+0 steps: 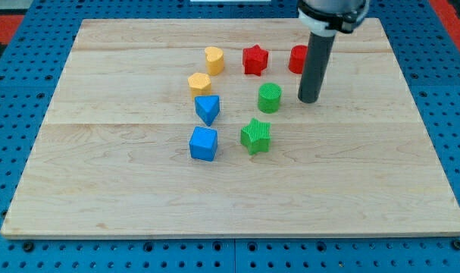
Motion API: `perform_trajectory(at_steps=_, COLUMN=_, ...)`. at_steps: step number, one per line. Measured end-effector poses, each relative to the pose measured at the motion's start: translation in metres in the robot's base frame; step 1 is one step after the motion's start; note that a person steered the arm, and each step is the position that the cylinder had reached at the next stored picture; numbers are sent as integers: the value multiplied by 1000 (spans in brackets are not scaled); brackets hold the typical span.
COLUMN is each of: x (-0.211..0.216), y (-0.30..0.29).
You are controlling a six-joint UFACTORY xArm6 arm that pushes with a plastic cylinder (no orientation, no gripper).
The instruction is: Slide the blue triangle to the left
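The blue triangle sits mid-bench, just above the blue cube. My tip rests nearer the right edge, beside the green cylinder; no fingers show.

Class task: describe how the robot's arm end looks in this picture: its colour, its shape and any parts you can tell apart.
A straight, dark grey cylindrical rod hangs from a wider black collar with a pale band at the view's top. It is plain, with no cables or markings visible. My tip is its blunt, flat lower end.

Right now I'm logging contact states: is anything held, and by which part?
Nothing is held. My tip rests on the board, apart from every block, to the view's right of the green cylinder and far from the blue triangle.
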State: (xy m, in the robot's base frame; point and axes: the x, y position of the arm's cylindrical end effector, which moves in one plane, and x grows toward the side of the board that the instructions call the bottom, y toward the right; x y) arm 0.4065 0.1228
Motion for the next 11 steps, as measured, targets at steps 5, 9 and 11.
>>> perform_trajectory(at_steps=5, x=17, y=-92)
perform_trajectory(at_steps=9, x=17, y=-152)
perform_trajectory(at_steps=11, x=18, y=-78)
